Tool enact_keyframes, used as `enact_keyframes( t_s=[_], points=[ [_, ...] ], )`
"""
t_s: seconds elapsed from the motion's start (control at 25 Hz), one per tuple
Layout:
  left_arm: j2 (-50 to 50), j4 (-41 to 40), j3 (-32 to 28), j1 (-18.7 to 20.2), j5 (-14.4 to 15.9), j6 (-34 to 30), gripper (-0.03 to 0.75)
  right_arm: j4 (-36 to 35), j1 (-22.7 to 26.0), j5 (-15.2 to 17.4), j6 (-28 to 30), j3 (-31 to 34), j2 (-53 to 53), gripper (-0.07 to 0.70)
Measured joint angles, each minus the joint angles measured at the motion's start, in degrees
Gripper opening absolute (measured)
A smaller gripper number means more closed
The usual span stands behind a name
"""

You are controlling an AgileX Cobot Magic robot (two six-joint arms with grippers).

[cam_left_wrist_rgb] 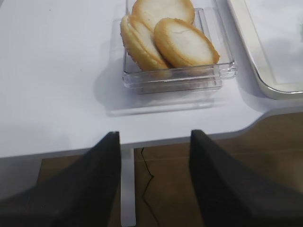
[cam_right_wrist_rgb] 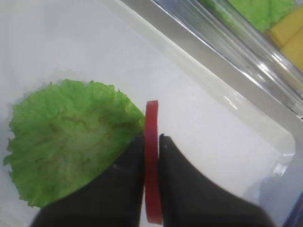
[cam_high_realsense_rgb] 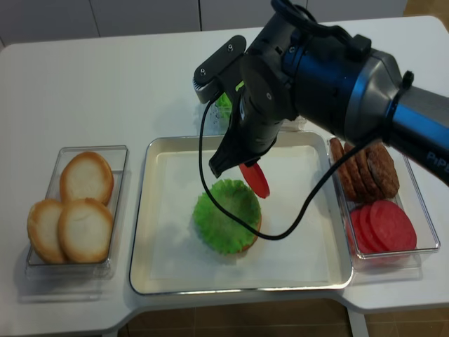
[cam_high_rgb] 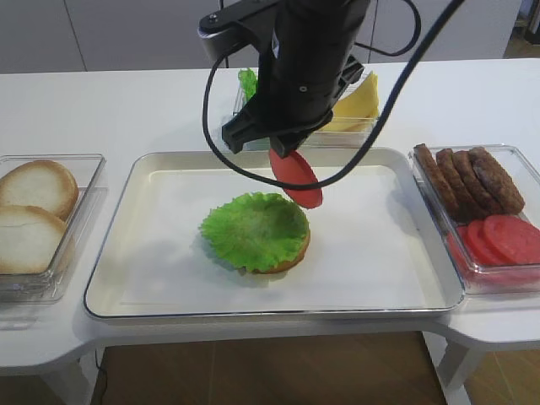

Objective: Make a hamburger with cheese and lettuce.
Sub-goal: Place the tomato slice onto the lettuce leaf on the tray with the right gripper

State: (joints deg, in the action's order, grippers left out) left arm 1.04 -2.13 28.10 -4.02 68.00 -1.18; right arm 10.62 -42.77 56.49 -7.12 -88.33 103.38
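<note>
At the left of the white counter (cam_high_rgb: pixel 152 110) a clear box (cam_high_rgb: pixel 84 181) held pale bun halves (cam_high_rgb: pixel 34 187); the left tool (cam_left_wrist_rgb: pixel 154 184) hung before them with its jaws spread and nothing between. On the cream tray (cam_high_rgb: pixel 371 278) at centre sat the hamburger (cam_high_rgb: pixel 256 232), so far a tan bun base under the lettuce (cam_high_rgb: pixel 253 228). Just above its 2 o'clock edge the right tool (cam_right_wrist_rgb: pixel 151 156) was clenched on a red slice (cam_high_rgb: pixel 295 177), held on edge. To place it well, the slice would need tilting flat and centring over the leaf before release. The cheese (cam_high_rgb: pixel 359 101) lay in a box at the tray's 12 o'clock, unused. At the right, a box (cam_high_rgb: pixel 515 274) held dark patties (cam_high_rgb: pixel 472 177) and more red slices (cam_high_rgb: pixel 498 240). Pale cabinet fronts (cam_high_rgb: pixel 126 34) stood behind the counter, brown floor (cam_high_rgb: pixel 253 371) below.
</note>
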Motion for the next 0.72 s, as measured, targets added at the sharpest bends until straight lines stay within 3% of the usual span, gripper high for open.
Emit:
enact_keyframes(
  t_s=[0.72],
  points=[
    [0.00,0.00,0.00,0.00,0.00,0.00,0.352,-3.84,0.00,-0.09,-0.04,-0.04,1.43,0.077]
  ],
)
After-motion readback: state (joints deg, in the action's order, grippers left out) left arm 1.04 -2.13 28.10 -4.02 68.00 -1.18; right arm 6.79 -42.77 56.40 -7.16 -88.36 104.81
